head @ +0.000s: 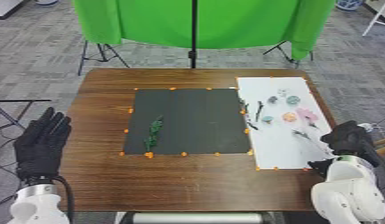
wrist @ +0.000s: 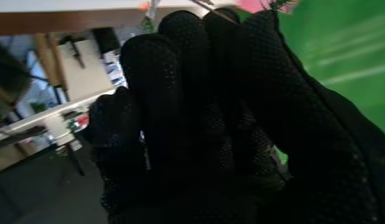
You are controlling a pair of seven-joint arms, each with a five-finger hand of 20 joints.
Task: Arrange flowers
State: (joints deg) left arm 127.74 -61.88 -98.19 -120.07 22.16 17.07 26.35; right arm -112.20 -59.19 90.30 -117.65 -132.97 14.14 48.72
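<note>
With the fingers of the right hand (wrist: 188, 180) curled shut, the pink flower (head: 307, 114), probably light and crushable, is best taken by its stem.

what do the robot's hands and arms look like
The left hand and right hand wear black gloves, the right one with fine dotted texture. Both arms are white and rounded; the left has a silvery wrist band and a black cable.

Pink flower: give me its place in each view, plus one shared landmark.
Head view: the pink flower lies on the white sheet, right of the peach flower.
Right wrist view: its petals show at the right hand's fingertips.
Shared landmark: green cloth.
</note>
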